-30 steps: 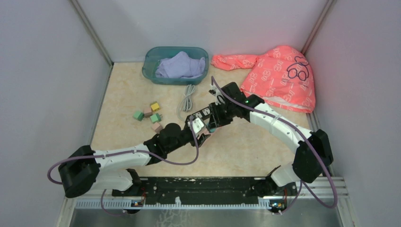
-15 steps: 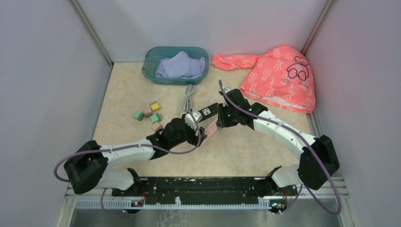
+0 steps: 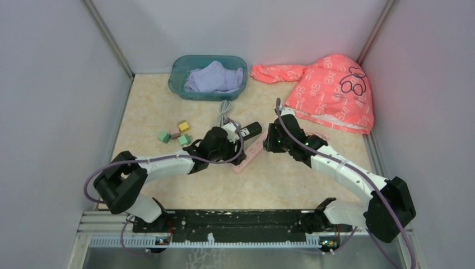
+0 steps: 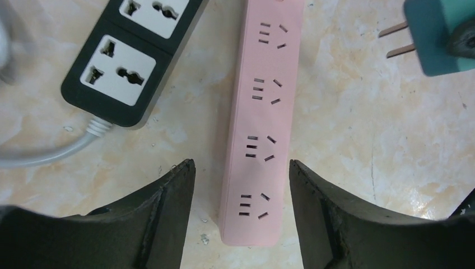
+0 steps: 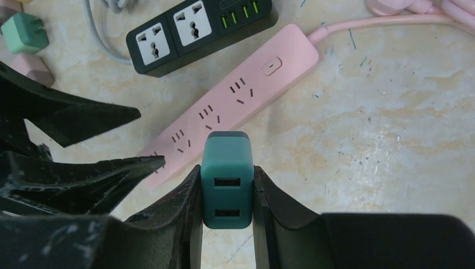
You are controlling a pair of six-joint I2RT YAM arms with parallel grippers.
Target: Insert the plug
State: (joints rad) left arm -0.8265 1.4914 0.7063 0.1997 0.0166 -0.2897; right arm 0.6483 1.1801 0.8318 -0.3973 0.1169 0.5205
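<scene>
Right pincer (image 5: 227,168): closed on a teal plug (image 5: 226,190), which is held near a pink power strip (image 5: 235,98) with its prongs clear of the sockets; the strip's end is straddled by the open left pincer (image 4: 242,168), and a black power strip (image 5: 196,25) is laid beside it.

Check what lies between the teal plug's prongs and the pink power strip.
Nothing: in the left wrist view, only bare tabletop shows between the prongs of the teal plug and the pink power strip.
</scene>
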